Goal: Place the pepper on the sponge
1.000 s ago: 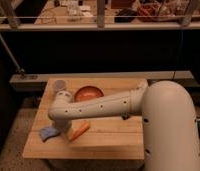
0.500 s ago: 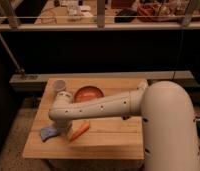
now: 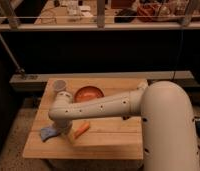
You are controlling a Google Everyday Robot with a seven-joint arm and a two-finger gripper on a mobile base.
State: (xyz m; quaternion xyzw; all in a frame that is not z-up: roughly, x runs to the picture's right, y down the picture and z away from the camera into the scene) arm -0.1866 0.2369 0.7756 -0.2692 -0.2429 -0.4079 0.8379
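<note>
- Nothing has visibly shifted since 1 second ago: the pepper, the sponge and the arm all sit where they were.
- The small slim orange tapered pepper (image 3: pixel 82 129) lies flat on the light wooden table (image 3: pixel 118 142), toward the table's picture-left near corner. It is slanted, with its lower end pointing at the near edge.
- The pepper is not on the sponge; it rests on bare wood.
- The gripper (image 3: pixel 69 134) hangs below the wrist joint, a little above the table surface, just beside the pepper's lower end. Whether the 2 touch cannot be told.
- Whether the gripper stands wide or narrow cannot be told, since the arm hides most of it. Nothing can be seen held in it.
- The small flat light-blue sponge (image 3: pixel 48 133) lies on the other side of the gripper, closer to the table's picture-left edge, so the gripper is between it and the pepper.
- The white jointed arm (image 3: pixel 103 105) reaches across the middle of the table from the robot's large white rounded body (image 3: pixel 168 130), which fills the picture-right near corner.
- Behind the arm, near the far edge, sits a round orange-red bowl (image 3: pixel 88 93).
- A small grey cylindrical cup (image 3: pixel 59 86) stands upright just beside the bowl, at the picture-left far corner.
</note>
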